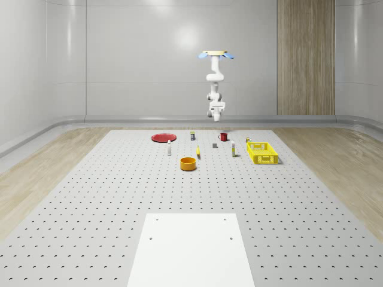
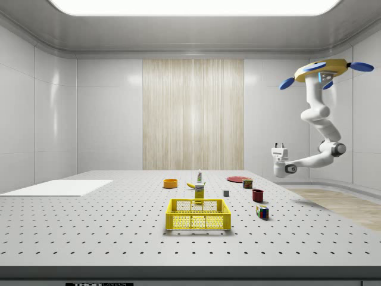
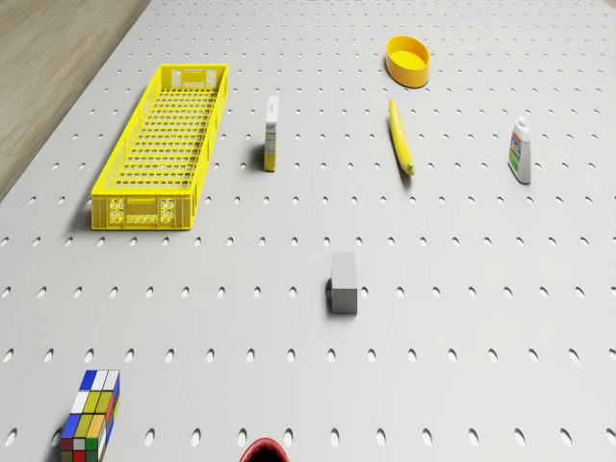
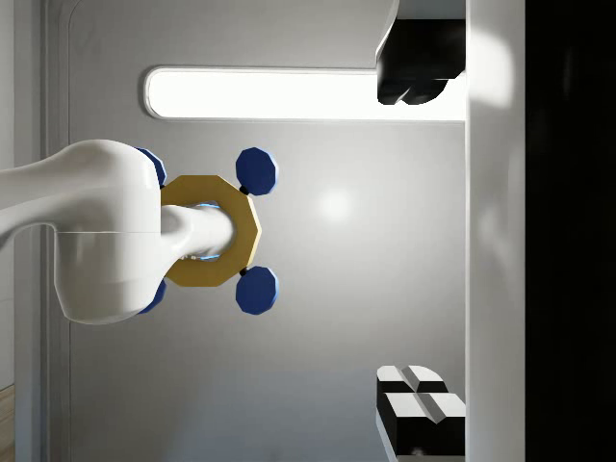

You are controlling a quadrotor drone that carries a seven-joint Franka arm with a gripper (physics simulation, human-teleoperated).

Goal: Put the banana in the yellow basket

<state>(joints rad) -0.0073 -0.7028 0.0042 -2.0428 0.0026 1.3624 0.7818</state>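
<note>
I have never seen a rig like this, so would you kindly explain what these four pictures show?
It is a simulated flying robot: a drone with an arm hanging under it. The arm ends in a two-finger tool.

Two pictures come from fixed cameras, one looking down on the whole scene and one at its side. In both, the drone hovers above the table, near the mug. The third is from the drone's body and looks down. The fourth is from the wrist, which is turned upward, so it shows the drone's underside.

On the table lie a banana, a yellow basket, a bowl, a bottle, a carton, a grey block, a colour cube and a red plate.

The tool is open and holds nothing.
</note>
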